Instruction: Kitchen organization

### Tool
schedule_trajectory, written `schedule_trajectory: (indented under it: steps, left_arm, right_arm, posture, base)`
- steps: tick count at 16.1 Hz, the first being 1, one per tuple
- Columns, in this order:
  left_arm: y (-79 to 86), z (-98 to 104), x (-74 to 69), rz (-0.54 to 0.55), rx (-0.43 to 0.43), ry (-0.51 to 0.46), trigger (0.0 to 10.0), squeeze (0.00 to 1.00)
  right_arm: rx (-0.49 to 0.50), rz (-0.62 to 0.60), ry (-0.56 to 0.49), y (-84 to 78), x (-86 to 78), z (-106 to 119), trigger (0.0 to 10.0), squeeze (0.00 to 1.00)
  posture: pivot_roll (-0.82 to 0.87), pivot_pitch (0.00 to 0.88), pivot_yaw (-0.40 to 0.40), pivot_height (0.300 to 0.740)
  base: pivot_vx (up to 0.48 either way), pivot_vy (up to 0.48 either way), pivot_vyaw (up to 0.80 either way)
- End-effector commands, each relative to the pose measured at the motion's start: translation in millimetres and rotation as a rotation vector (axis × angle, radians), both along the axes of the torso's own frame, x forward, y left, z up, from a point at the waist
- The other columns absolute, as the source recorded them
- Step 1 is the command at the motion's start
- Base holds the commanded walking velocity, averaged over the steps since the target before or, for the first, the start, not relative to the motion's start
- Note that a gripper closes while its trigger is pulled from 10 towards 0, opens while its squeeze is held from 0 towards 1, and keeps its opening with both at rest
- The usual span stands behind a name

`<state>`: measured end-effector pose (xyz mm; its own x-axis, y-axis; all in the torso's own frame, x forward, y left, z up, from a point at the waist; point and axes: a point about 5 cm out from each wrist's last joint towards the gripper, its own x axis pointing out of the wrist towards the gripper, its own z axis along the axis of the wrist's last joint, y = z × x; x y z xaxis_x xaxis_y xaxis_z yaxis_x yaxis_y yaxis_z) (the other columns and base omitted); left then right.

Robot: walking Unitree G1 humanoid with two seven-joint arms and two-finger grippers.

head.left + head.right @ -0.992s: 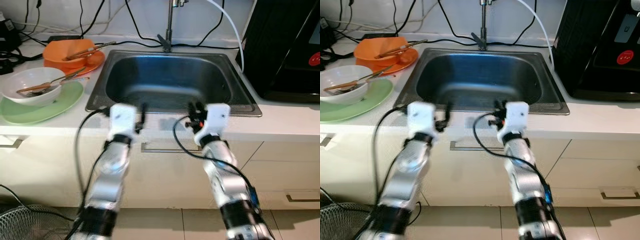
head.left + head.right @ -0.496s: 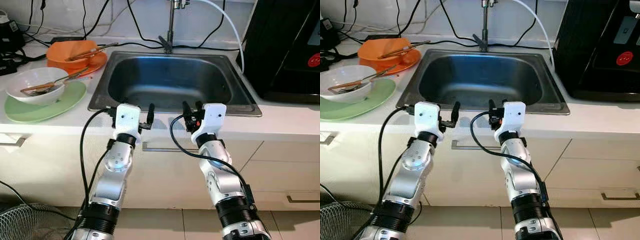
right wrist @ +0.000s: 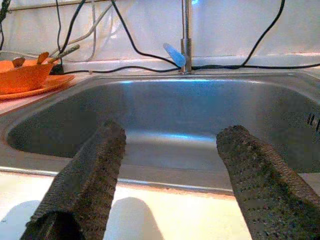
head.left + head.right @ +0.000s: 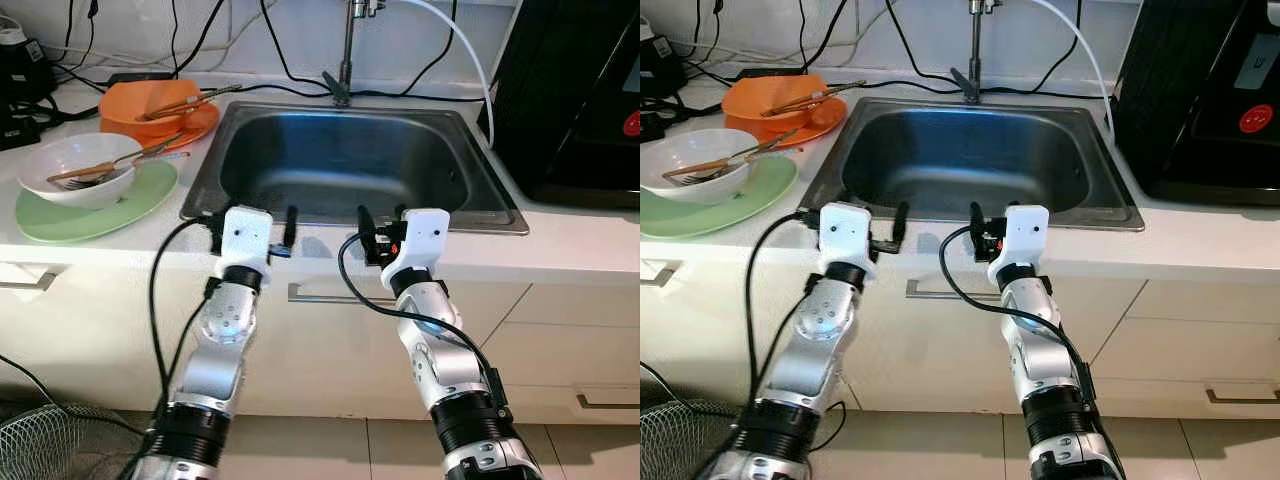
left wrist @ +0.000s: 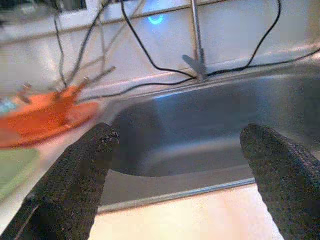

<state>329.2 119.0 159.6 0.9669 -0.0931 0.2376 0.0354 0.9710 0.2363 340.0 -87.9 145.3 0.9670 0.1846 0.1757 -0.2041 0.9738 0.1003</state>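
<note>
Hovering at the sink's front rim, both pincers spread and holding nothing.

Nothing is grasped yet, so this looks like the approach step: the left gripper (image 4: pixel 282 232) and right gripper (image 4: pixel 370 236) sit over the countertop's front edge before the sink (image 4: pixel 500 200). Dirty dishes wait at the counter's left end: a white bowl (image 4: pixel 72 168) with utensils on a green plate (image 4: pixel 60 215), and an orange bowl (image 4: pixel 150 108) behind. Next likely calls for reaching left toward them. No legible writing or brand.

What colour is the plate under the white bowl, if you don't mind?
The plate is pale green, clearest in the left eye view.
</note>
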Motion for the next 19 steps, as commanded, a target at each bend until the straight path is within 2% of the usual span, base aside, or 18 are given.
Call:
schedule_trajectory:
  steps: [1, 2, 3, 4, 5, 7, 8, 12, 13, 15, 16, 18, 19]
  left_arm:
    - [-0.1, 5, -0.6, 0.011, 0.062, -0.018, 10.0, 0.00]
    - [4.8, 8, 2.0, 0.032, 0.144, -0.015, 10.0, 0.00]
    - [7.9, 9, 3.9, 0.048, 0.189, -0.022, 10.0, 0.00]
    - [16.6, 18, 10.0, 0.102, 0.302, -0.063, 10.0, 0.00]
    - [19.0, 21, 11.6, 0.118, 0.331, -0.078, 10.0, 0.00]
    - [27.8, 33, 17.3, 0.191, 0.577, -0.121, 10.0, 0.00]
    - [33.3, 37, 19.7, 0.222, 0.644, -0.127, 10.0, 0.00]
    - [52.8, 37, 35.7, 0.277, 0.729, -0.062, 10.0, 0.00]
    - [53.3, 37, 36.9, 0.272, 0.717, -0.057, 10.0, 0.00]
    - [45.3, 33, 36.8, 0.203, 0.557, -0.023, 10.0, 0.00]
    - [27.5, 23, 30.4, 0.089, 0.218, 0.028, 10.0, 0.00]
    - [9.6, 13, 20.2, 0.014, 0.041, 0.042, 10.0, 0.00]
    - [4.1, 8, 16.0, -0.001, 0.013, 0.050, 10.0, 0.00]
  right_arm:
    - [0.009, -0.010, 0.010, -1.5, -0.8, -3, 10.0, 0.00]
    - [0.009, -0.009, 0.010, -1.6, -0.9, -4, 10.0, 0.00]
    - [0.008, -0.009, 0.010, -1.7, -0.8, -4, 10.0, 0.00]
    - [0.008, -0.008, 0.009, -1.8, -0.3, -3, 10.0, 0.00]
    - [0.008, -0.008, 0.008, -1.7, -0.1, -3, 10.0, 0.00]
    - [0.009, -0.015, 0.009, -2.9, 0.5, -3, 10.0, 0.00]
    - [0.010, -0.016, 0.009, -3.2, 0.3, -3, 10.0, 0.00]
    - [0.007, -0.018, 0.015, -4.5, 0.3, -5, 10.0, 0.00]
    - [0.007, -0.018, 0.014, -4.7, 0.4, -4, 10.0, 0.00]
    - [0.006, -0.023, 0.012, -6.2, 0.6, -4, 10.0, 0.00]
    - [0.004, -0.029, 0.013, -7.6, 0.3, -4, 10.0, 0.00]
    - [0.004, -0.031, 0.013, -8.3, -0.2, -4, 10.0, 0.00]
    - [0.005, -0.033, 0.013, -8.6, -0.2, -4, 10.0, 0.00]
  posture:
    - [0.09, 0.000, 0.011, 0.740]
    - [0.09, 0.000, 0.011, 0.740]
    - [0.09, 0.000, 0.006, 0.740]
    - [0.09, 0.000, 0.002, 0.740]
    - [0.09, 0.001, 0.001, 0.740]
    - [0.09, 0.008, 0.002, 0.740]
    - [0.09, 0.011, 0.002, 0.740]
    - [0.08, 0.015, 0.002, 0.740]
    - [0.08, 0.015, 0.002, 0.740]
    - [0.08, 0.019, 0.002, 0.740]
    - [0.08, 0.021, 0.002, 0.740]
    - [0.08, 0.023, 0.000, 0.740]
    - [0.08, 0.026, -0.002, 0.740]
  base:
    - [0.000, 0.000, 0.00]
    - [0.000, 0.000, 0.00]
    - [0.000, 0.000, 0.00]
    - [0.000, 0.000, 0.00]
    - [0.000, 0.000, 0.00]
    - [0.000, 0.000, 0.00]
    - [0.000, 0.000, 0.00]
    - [0.000, 0.000, 0.00]
    - [0.000, 0.000, 0.00]
    - [0.000, 0.000, 0.00]
    - [0.000, 0.000, 0.00]
    - [0.000, 0.000, 0.00]
    - [0.000, 0.000, 0.00]
